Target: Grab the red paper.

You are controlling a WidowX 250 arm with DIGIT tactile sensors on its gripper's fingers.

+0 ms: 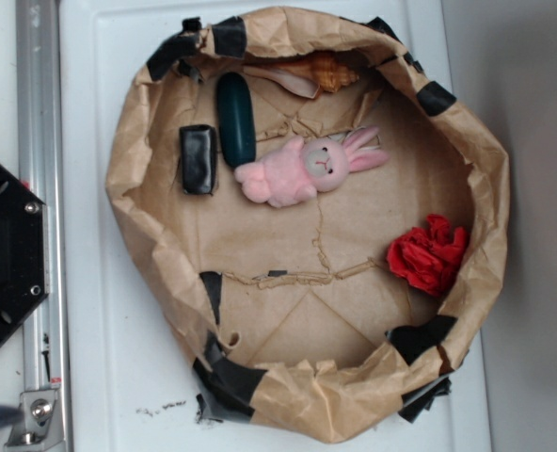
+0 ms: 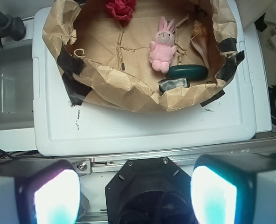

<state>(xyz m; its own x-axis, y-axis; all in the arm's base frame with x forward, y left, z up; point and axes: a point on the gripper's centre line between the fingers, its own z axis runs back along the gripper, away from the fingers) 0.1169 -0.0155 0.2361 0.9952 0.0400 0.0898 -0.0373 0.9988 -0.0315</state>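
Observation:
The red paper [image 1: 429, 254], a bright red crumpled wad, lies inside the brown paper basin [image 1: 128, 179] against its right wall. In the wrist view the red paper [image 2: 120, 8] is at the top edge, partly cut off. My gripper [image 2: 135, 196] is high above the robot's black base, far from the basin. Its two fingers [image 2: 56, 198] stand wide apart with nothing between them. The gripper is out of the exterior view.
A pink plush rabbit [image 1: 307, 169] lies mid-basin. A dark green oblong [image 1: 235, 119], a black block [image 1: 198, 158] and an orange shell-like object [image 1: 326, 71] lie near the far wall. The basin sits on a white tray [image 2: 142, 130]. The black base [image 1: 6, 254] is at left.

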